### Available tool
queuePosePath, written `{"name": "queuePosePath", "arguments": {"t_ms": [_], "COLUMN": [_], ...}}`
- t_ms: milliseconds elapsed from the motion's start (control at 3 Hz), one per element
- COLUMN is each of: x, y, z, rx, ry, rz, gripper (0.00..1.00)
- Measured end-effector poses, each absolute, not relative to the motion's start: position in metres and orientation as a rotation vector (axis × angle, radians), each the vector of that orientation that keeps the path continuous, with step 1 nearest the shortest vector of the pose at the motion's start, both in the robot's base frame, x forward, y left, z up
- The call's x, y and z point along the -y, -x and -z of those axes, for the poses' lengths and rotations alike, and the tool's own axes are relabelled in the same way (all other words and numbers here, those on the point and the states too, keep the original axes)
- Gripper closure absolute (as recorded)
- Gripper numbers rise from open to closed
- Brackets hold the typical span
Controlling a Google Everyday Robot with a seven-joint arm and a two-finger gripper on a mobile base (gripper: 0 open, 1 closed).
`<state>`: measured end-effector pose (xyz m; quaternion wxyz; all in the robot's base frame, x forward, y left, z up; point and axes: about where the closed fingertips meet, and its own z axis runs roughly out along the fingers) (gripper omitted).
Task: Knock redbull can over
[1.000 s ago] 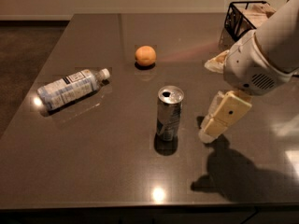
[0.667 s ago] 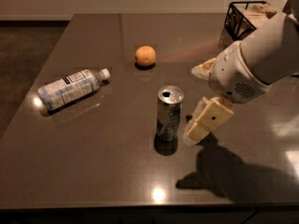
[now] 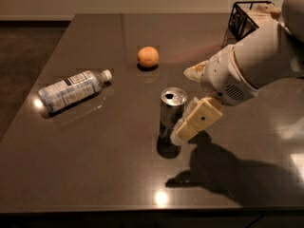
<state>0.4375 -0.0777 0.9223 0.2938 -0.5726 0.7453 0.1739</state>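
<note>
— Colour of the arm [image 3: 256, 61]?
— White, rounded shell, with small vent grille [image 3: 236, 93].
— And the gripper [image 3: 186, 102]?
— Right of frame centre. Cream, blocky fingers [image 3: 202, 118], set apart, dark dot on lower one.

Nothing legible here, not one word or number on the table [image 3: 95, 175].
The water bottle [image 3: 71, 90], lying on its side, wears a label of dark and pale blocks, but no letters come clear; the redbull can [image 3: 171, 112], upright, shows no brand that reads; the gripper [image 3: 195, 121], low and just beside the can, carries no readable marking.
</note>
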Motion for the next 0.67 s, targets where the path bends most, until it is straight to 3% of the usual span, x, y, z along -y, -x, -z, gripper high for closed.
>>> {"name": "queuePosePath", "arguments": {"t_ms": [667], "x": [0.0611], "y": [-0.4379], "z": [-0.9206], "rx": [-1.963], "ry": [1.524], "rz": [-0.538], "gripper": [0.40]}}
